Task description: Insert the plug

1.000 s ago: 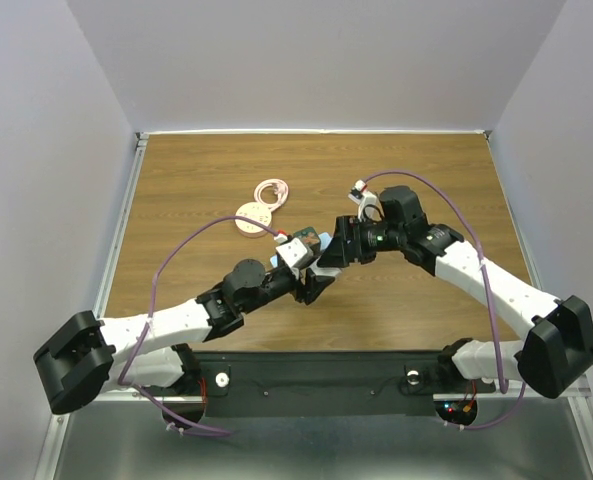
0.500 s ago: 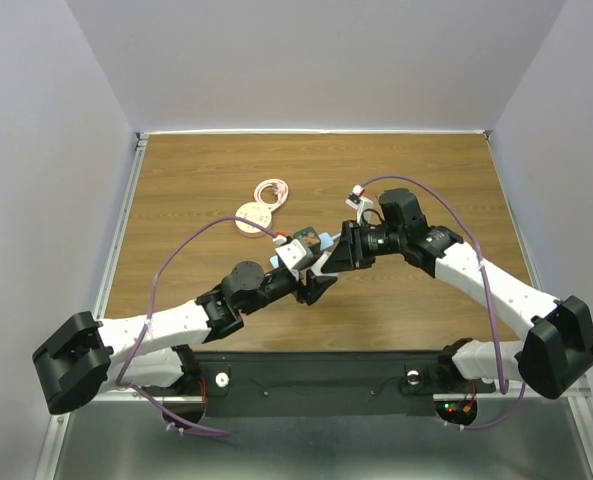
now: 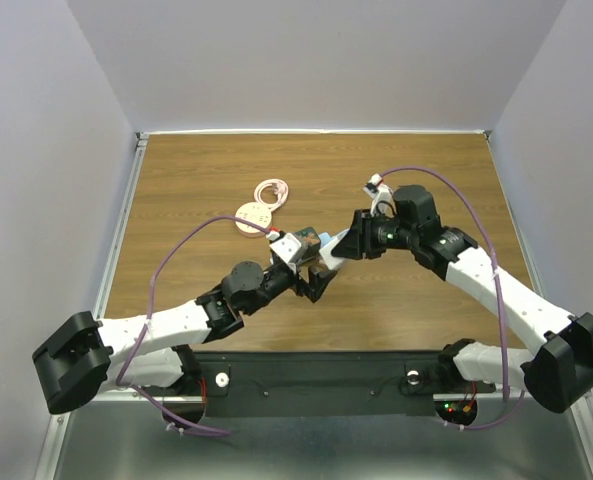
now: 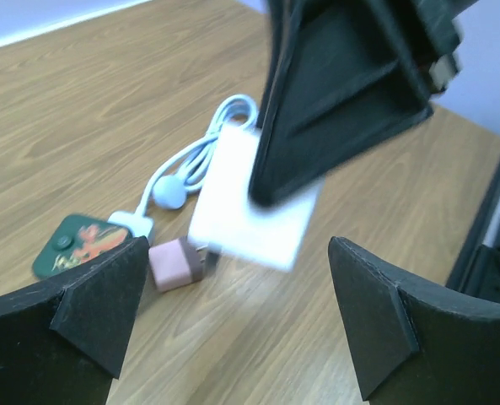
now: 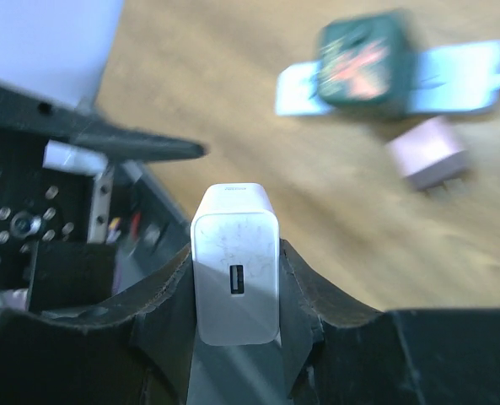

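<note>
My right gripper (image 5: 235, 291) is shut on a white plug block (image 5: 235, 270), whose USB port faces the right wrist camera. In the left wrist view that block (image 4: 250, 215) hangs above the table under the right gripper's black fingers (image 4: 342, 93). My left gripper (image 4: 237, 312) is open below and beside it, with the block in view between its pads. In the top view the two grippers meet mid-table, the left (image 3: 314, 272) just under the right (image 3: 342, 247). A small pink plug (image 4: 175, 263) with prongs lies on the wood.
Beside the pink plug lie a looped white cable (image 4: 190, 164) and a green card-like item (image 4: 77, 245). A coiled pinkish cable (image 3: 269, 191) and a round tan disc (image 3: 253, 217) sit further back left. The table's near metal edge (image 3: 306, 375) runs by the arm bases.
The left gripper has opened and let go of the white block. The right gripper has shut on it and drawn slightly to the right with it.
</note>
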